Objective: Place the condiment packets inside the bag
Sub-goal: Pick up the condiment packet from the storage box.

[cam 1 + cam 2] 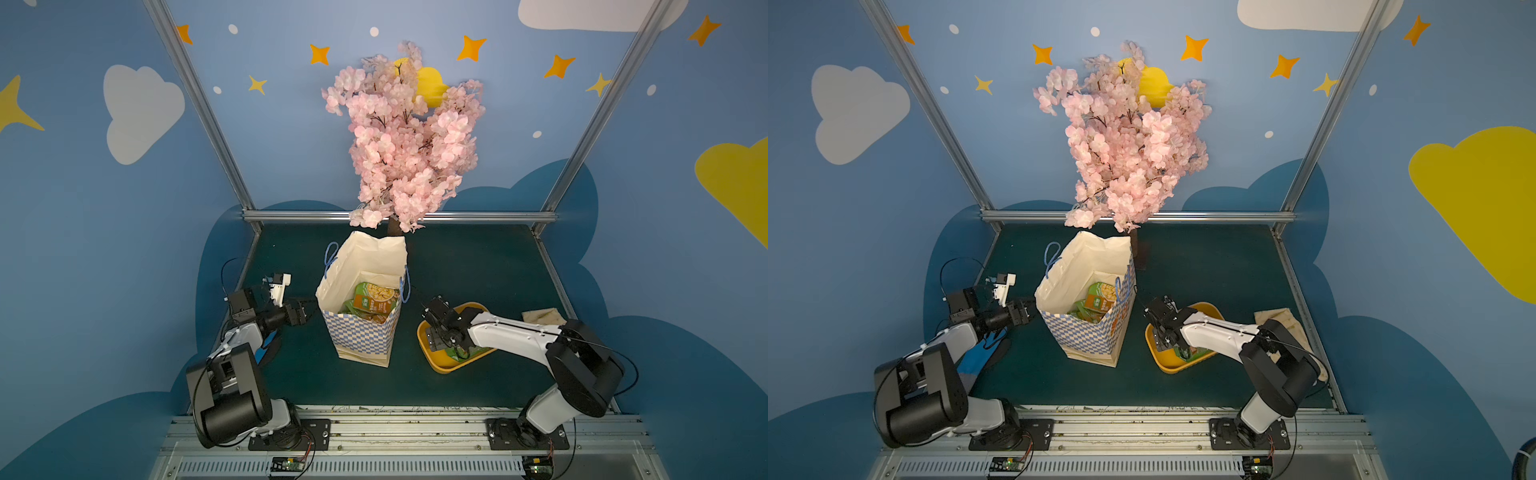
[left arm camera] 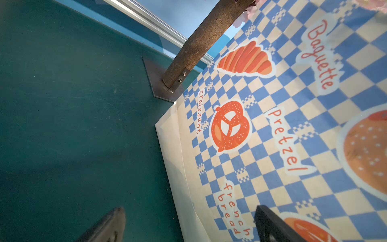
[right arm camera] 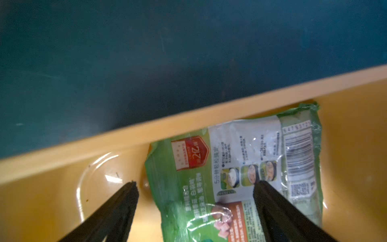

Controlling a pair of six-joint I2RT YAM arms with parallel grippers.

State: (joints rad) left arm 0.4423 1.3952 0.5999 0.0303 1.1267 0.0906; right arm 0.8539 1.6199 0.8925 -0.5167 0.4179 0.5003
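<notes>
The checkered paper bag [image 1: 361, 334] [image 1: 1086, 336] stands open mid-table, and green condiment packets [image 1: 372, 301] [image 1: 1098, 300] lie inside it. Its printed side fills the right half of the left wrist view [image 2: 272, 136]. My left gripper [image 1: 305, 311] [image 1: 1029, 312] [image 2: 189, 208] is open beside the bag's left wall, holding nothing. One more green packet [image 1: 465, 353] [image 1: 1188, 353] [image 3: 240, 165] lies in the yellow tray [image 1: 440, 363] [image 1: 1167, 366] [image 3: 188, 123]. My right gripper [image 1: 434, 338] [image 1: 1160, 338] [image 3: 195, 182] hangs open just over it, one finger above the packet and one above the tray floor.
A pink blossom tree [image 1: 407, 137] [image 1: 1125, 137] rises behind the bag, its trunk base [image 2: 167, 83] close to the bag's corner. A beige cloth [image 1: 542, 316] lies at the right edge. A blue glove [image 1: 984, 353] lies under the left arm.
</notes>
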